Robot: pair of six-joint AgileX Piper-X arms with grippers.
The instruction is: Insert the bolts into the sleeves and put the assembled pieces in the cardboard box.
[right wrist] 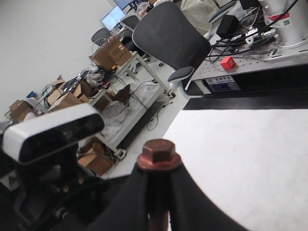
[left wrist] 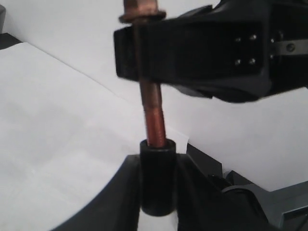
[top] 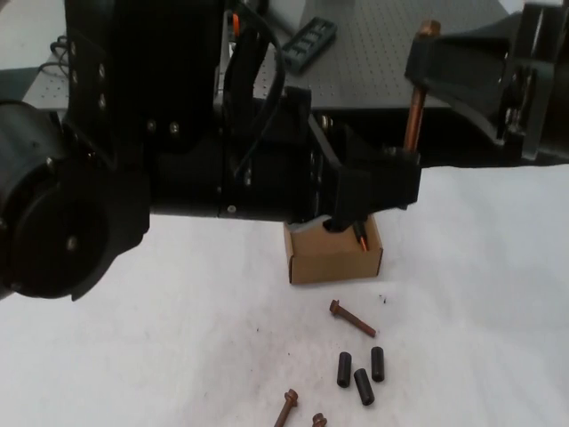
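Clamping the sleeve upright in my left jaws, I grip the bolt under its head with my right jaws, its tip inside the sleeve's mouth. Both seem stiff, light and slick, so firm side grips suit. My left wrist view gives that joint; the high view gives the cardboard box below my left jaws

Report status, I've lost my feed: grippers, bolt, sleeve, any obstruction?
Left gripper shut on sleeve, right gripper shut on bolt. Bolt tip inside sleeve mouth, upright. Nothing between them; cardboard box close by, open.
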